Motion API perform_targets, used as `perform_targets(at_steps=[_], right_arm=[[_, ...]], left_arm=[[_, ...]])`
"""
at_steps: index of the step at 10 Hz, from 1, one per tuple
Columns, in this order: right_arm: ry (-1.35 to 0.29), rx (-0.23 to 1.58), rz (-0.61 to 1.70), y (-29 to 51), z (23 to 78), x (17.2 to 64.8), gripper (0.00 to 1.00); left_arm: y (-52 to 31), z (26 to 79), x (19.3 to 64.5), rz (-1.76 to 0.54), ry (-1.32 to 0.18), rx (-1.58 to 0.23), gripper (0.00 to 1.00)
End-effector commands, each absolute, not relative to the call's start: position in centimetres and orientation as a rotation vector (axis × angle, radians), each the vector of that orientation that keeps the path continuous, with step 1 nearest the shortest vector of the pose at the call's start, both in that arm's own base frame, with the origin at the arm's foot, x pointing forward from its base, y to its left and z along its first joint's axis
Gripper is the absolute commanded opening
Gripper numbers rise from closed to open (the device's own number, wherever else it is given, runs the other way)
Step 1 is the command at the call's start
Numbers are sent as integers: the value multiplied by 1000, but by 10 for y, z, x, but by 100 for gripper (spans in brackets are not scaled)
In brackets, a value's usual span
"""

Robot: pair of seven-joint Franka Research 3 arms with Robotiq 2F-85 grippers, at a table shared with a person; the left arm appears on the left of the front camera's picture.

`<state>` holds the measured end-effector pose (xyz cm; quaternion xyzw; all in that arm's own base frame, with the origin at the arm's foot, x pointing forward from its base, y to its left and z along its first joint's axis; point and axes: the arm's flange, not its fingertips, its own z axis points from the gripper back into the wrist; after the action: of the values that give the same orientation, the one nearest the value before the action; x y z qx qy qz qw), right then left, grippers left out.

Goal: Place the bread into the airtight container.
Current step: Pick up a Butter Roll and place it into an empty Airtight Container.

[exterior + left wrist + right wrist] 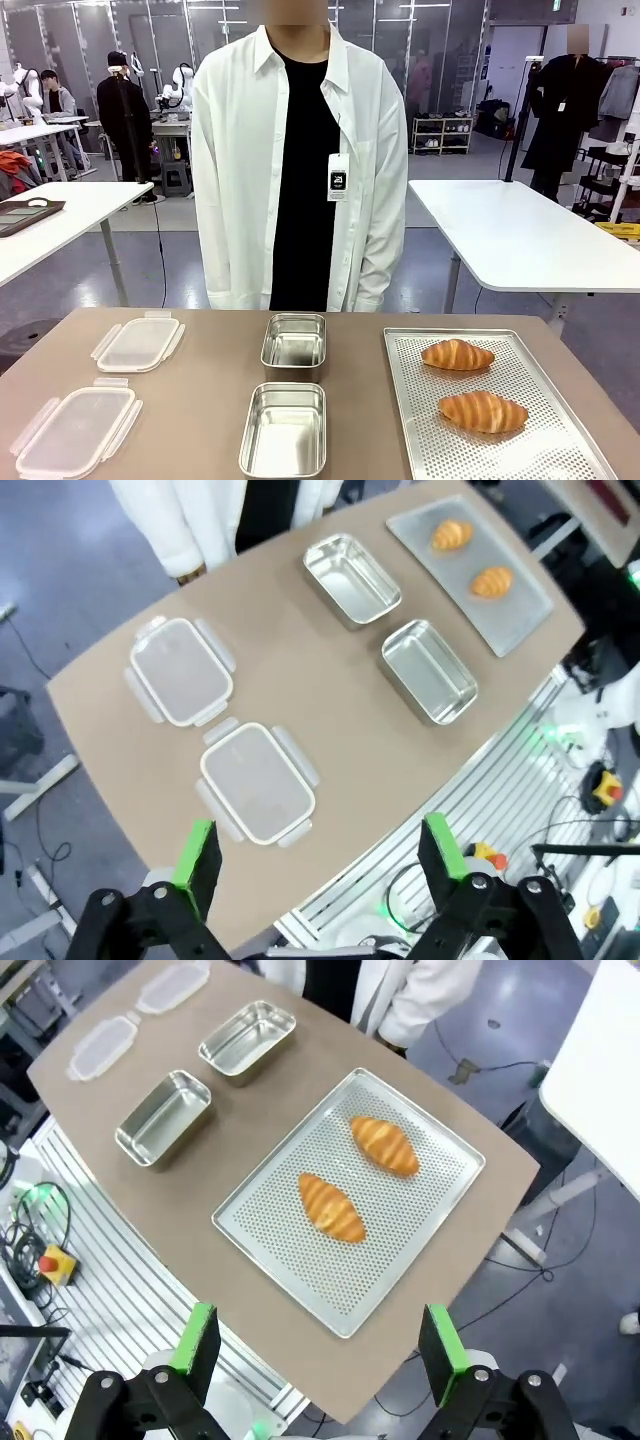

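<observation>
Steel containers (285, 432) stand lidless, lids (76, 430) parked aside for easy loading, both breads (482, 411) waiting on the perforated tray (450, 450), while left pincer (320, 845) and right pincer (318, 1328) hover wide, empty, over the surface (200, 400).

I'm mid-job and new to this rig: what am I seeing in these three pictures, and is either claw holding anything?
These are three cameras at one moment. The front view looks across the brown table at a person standing at the far side. On the table are a perforated tray with the far bread and near bread, the empty steel far container and near container, and the clear far lid and near lid. The other two views look down from each arm's wrist. The green-tipped prongs at the bottom are the left claw and right claw. Both are open, high above the table and holding nothing.
</observation>
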<state>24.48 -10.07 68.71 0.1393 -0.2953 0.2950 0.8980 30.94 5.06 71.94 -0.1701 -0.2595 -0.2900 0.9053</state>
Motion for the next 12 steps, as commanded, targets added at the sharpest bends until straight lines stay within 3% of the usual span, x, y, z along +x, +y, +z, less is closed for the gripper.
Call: perform_targets(at_steps=[1,12], right_arm=[[-620,305,609,-114,687,237,100],[-623,292,566,-121,689,235,100]], left_arm=[[61,719,303,-617,-545,-398,100],[66,720,303,-584,-556,-370,100]])
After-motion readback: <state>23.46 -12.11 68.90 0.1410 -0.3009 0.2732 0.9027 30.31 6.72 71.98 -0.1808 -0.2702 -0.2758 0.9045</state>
